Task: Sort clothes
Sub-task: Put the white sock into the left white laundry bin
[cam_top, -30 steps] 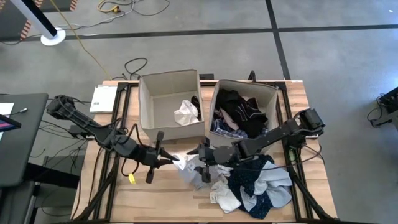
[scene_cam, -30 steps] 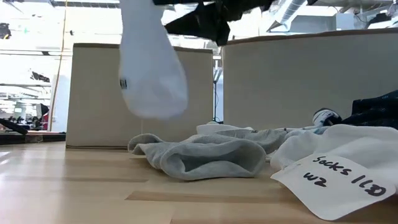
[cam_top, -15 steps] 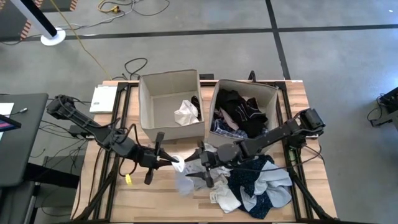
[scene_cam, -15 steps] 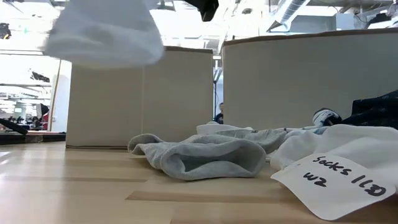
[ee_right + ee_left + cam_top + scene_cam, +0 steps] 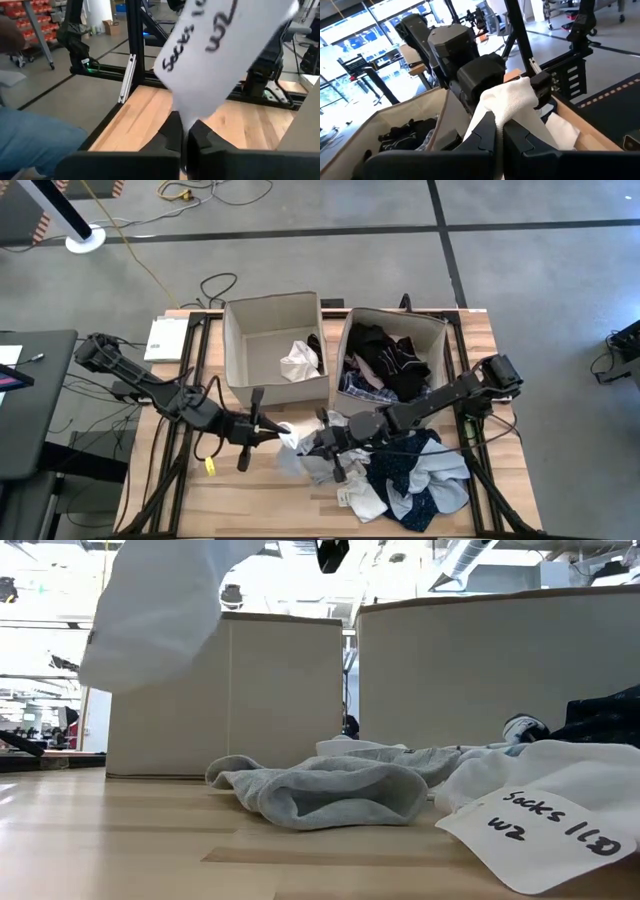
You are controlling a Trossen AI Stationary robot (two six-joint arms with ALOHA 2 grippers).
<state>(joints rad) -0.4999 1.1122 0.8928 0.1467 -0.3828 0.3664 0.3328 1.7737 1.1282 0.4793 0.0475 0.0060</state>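
A white sock (image 5: pixel 288 436) is held up between my two grippers over the table's middle, in front of the two beige boxes. My left gripper (image 5: pixel 266 428) is shut on its left side and my right gripper (image 5: pixel 312 443) on its right side. In the low view the sock (image 5: pixel 160 620) hangs well above the wood. The right wrist view shows black handwriting on the sock (image 5: pixel 225 45). A grey sock (image 5: pixel 320 790) lies flat on the table beneath. Another white sock with writing (image 5: pixel 545 825) lies beside it. My left gripper pinches a bunched fold of the white sock (image 5: pixel 509 106) between its two fingers, coming level from the table's left. The sock is lifted clear of the table. My right gripper pinches a narrow end of the same sock (image 5: pixel 186 111) between its two fingers, coming about level from the table's right. The written part spreads out beyond the fingertips.
The left box (image 5: pixel 240 345) holds a white garment (image 5: pixel 300 362). The right box (image 5: pixel 437 330) is filled with dark clothes. A heap of navy dotted, light blue and white clothes (image 5: pixel 415 475) lies at the near right. Bare wood lies at the near left.
My right gripper, wide open beside the sock a second ago, has rolled its wrist and shut on the white sock. The sock hung straight down from my left gripper before. Its free part has swung up and toward the table's left.
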